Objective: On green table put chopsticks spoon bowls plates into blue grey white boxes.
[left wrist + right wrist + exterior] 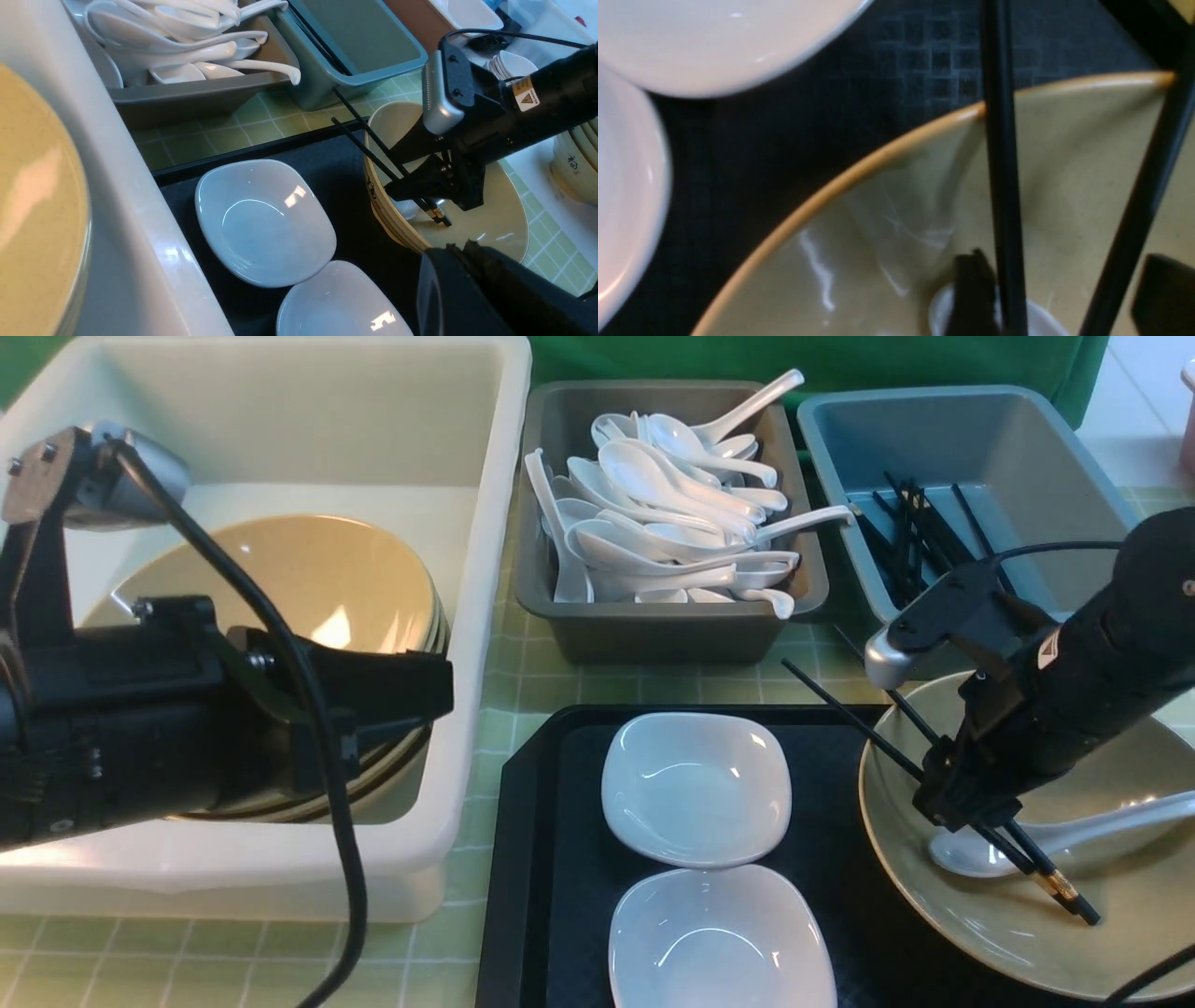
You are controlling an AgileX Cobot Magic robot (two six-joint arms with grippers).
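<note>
right gripper is down inside the bowl at the green table's right front corner. its jaws are apart, with 2 chopsticks in the gap, not pinched. the sticks lean over the bowl's far rim, gold-banded ends on the bowl floor, crossing the spoon lying there. left gripper is closed and hovers over the stacked bowls in the white box at the left edge. along the far edge sit the grey box with a spoon pile and the blue-grey box with loose black sticks. a black tray at the front edge carries 2 plates, touching. green backdrop behind. yellow warning sticker on the right arm, text unreadable.
</note>
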